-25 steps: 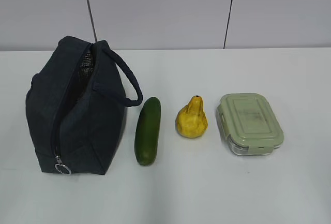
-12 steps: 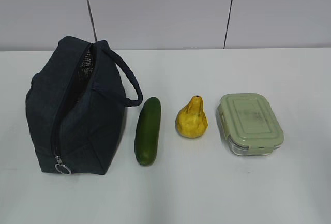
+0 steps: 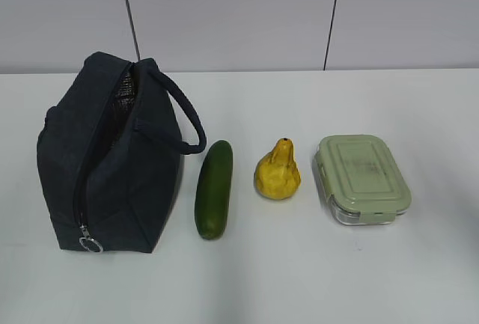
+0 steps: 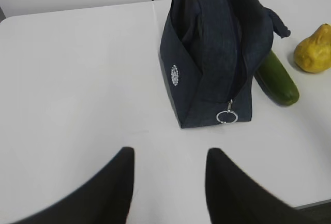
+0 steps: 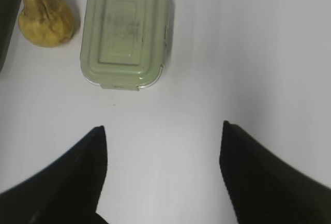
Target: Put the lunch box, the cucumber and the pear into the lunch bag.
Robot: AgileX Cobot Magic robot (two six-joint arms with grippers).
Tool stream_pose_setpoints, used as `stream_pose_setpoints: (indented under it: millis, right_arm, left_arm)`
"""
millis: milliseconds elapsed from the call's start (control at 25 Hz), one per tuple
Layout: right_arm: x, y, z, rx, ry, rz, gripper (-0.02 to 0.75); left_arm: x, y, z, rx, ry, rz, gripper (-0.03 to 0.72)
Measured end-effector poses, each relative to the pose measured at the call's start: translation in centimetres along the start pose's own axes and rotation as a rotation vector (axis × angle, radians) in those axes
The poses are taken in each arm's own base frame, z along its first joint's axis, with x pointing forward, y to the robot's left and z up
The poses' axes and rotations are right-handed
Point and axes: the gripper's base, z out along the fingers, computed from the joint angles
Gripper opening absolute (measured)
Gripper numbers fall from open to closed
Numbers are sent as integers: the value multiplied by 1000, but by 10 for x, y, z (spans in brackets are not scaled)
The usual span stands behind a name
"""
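The navy lunch bag stands on the left of the white table, its zipper open along the top and a ring pull at the front. To its right lie the dark green cucumber, the yellow pear and the lunch box with its sage-green lid. Neither arm shows in the exterior view. My left gripper hangs open over bare table in front of the lunch bag. My right gripper is wide open and empty, short of the lunch box and the pear.
The white table runs back to a grey panelled wall. Its near edge shows at the lower right of the left wrist view, well below the cucumber and pear.
None of the things on the table has moved in the exterior view, and neither arm has entered it.
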Motion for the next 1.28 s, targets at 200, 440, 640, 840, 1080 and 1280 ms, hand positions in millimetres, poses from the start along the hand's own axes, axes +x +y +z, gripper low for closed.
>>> stream_pose_setpoints:
  millis: [200,440,640,840,1080,1280]
  right_arm:
    - [-33,-1,26,-10,27,-20,532]
    - [-58,0,60,-45,54,-48,532]
    - [-70,8,90,-161,76,-49,531]
    - [-83,19,112,-304,69,-44,515]
    - [-98,17,140,-432,70,69,505]
    - [-96,-23,158,-499,89,185,504]
  left_arm:
    - [0,0,0,-2,0,-1,276]
    - [0,0,0,-2,0,-1,276]
    - [0,0,0,-2,0,-1,276]
    - [0,0,0,-2,0,-1,276]
    - [0,0,0,-2,0,-1,276]
    - [0,0,0,-2,0,-1,276]
